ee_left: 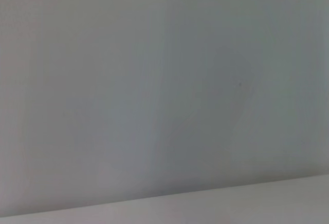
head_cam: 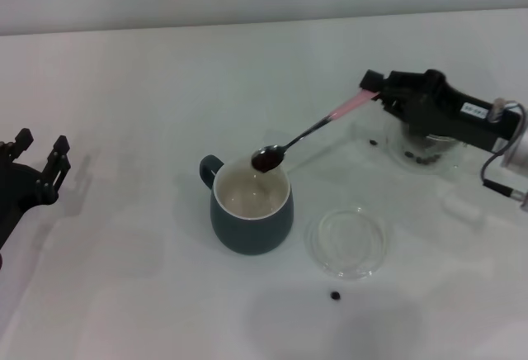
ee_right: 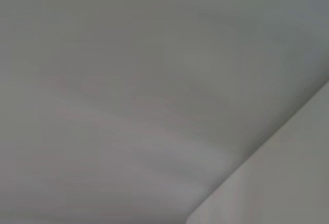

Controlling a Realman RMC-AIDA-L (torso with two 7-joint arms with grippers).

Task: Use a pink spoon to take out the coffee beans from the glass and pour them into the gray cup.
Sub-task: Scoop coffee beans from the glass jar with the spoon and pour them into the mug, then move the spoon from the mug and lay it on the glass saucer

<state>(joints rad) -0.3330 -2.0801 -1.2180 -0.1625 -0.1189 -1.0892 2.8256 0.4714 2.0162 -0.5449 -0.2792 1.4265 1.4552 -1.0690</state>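
Head view shows my right gripper (head_cam: 373,89) closed on the pink spoon (head_cam: 312,131) by the handle tip, its length slanting down and leftward from my hand so the bowl of coffee beans (head_cam: 266,159) hangs over the gray cup (head_cam: 251,208) at its far rim. Tipping should drop them in. Under my wrist sits the glass (head_cam: 423,153). My left gripper (head_cam: 41,164) idles open, well apart.
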